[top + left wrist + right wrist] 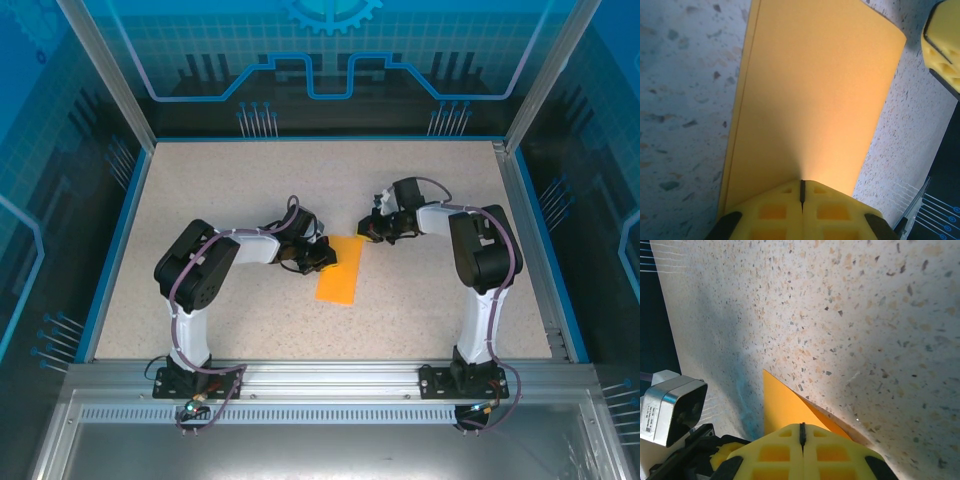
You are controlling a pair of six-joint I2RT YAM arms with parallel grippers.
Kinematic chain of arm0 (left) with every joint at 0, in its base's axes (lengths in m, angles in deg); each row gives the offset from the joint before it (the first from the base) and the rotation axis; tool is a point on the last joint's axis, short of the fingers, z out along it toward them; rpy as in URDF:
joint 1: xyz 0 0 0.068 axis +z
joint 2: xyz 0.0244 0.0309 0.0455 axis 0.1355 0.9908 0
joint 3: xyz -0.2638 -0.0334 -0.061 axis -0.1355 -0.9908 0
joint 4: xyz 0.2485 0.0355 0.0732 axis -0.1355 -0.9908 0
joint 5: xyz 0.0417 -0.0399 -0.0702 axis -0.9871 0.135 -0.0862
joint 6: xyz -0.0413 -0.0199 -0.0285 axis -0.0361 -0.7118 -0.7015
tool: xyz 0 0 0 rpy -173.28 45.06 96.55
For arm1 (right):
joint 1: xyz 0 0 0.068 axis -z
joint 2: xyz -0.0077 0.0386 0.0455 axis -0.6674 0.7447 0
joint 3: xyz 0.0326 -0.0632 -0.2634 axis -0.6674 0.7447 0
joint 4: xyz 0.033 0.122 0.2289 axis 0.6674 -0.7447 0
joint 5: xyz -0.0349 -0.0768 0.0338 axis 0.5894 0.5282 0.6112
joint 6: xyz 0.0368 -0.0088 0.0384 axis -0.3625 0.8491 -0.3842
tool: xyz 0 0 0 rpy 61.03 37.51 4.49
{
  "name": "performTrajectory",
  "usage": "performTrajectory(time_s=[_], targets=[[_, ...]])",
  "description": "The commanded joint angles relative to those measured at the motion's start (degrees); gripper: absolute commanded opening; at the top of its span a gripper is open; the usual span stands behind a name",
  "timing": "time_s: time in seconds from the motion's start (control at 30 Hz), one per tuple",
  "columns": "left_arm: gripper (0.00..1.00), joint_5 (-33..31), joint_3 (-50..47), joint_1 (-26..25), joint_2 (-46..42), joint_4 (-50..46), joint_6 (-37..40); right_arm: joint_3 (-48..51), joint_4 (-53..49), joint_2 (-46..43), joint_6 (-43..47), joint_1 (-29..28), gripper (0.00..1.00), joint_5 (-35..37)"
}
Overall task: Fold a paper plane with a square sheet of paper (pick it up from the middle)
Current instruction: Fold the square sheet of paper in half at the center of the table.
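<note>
The square sheet of paper [340, 275] lies on the table as a narrow orange rectangle, folded double, with a second layer edge along its left side in the left wrist view [815, 90]. My left gripper [322, 256] is shut, its yellow fingertips [802, 182] set down at the paper's left edge, and nothing shows between the jaws. My right gripper [370, 230] is shut too, its tips [802, 425] at the paper's far corner [782, 407], which lifts slightly off the table.
The speckled table [250, 180] has a blue rim and glass walls around it. The two wrists are close together over the paper. The right gripper's finger [942, 45] shows beside the paper, and the left wrist's camera [672, 412] is near the right gripper.
</note>
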Motion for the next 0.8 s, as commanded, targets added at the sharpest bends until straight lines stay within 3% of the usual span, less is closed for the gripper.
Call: performTrajectory(time_s=[0.0, 0.4, 0.53, 0.77], targets=[[0.02, 0.0, 0.0, 0.0, 0.5, -4.8, 1.2, 0.0, -2.1, 1.8, -0.2, 0.7, 0.03, 0.6], [0.02, 0.0, 0.0, 0.0, 0.2, -5.1, 1.3, -0.8, -5.6, 2.0, -0.7, 1.0, 0.04, 2.5], [0.02, -0.1, -0.1, 0.1, 0.0, -5.2, 1.3, 0.3, -1.5, -3.4, -3.0, 1.7, 0.05, -4.0], [0.02, 0.0, -0.1, 0.1, -0.2, -4.7, 0.8, 8.1, -3.5, -15.2, -0.5, -2.0, 0.05, -0.3]])
